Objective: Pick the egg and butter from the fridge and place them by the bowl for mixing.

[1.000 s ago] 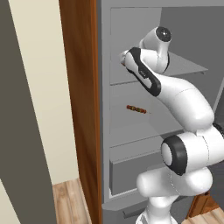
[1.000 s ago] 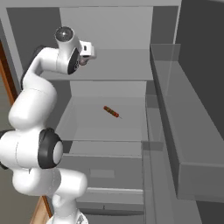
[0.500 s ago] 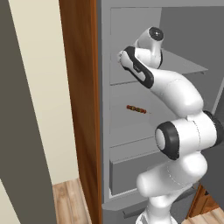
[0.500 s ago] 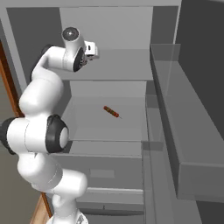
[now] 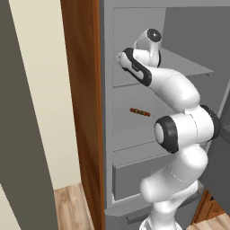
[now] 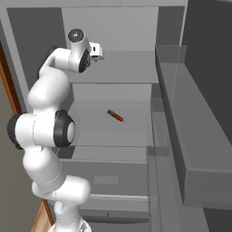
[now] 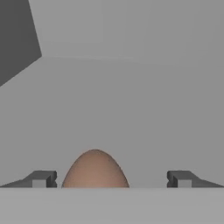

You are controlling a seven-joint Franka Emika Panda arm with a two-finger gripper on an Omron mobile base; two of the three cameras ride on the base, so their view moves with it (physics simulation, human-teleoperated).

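While the claw stands released with its jaws wide apart, the egg sits between its fingertips on the fridge upper shelf; a small reddish skewer lies mid-shelf on the shelf below

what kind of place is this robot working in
Most likely a rendered kitchen, seen at an open fridge: a tall plain grey cabinet with grey shelves and a drawer below. A brown egg sits on a shelf between the open gripper's fingertips, and a brown wooden cupboard panel stands beside the fridge.
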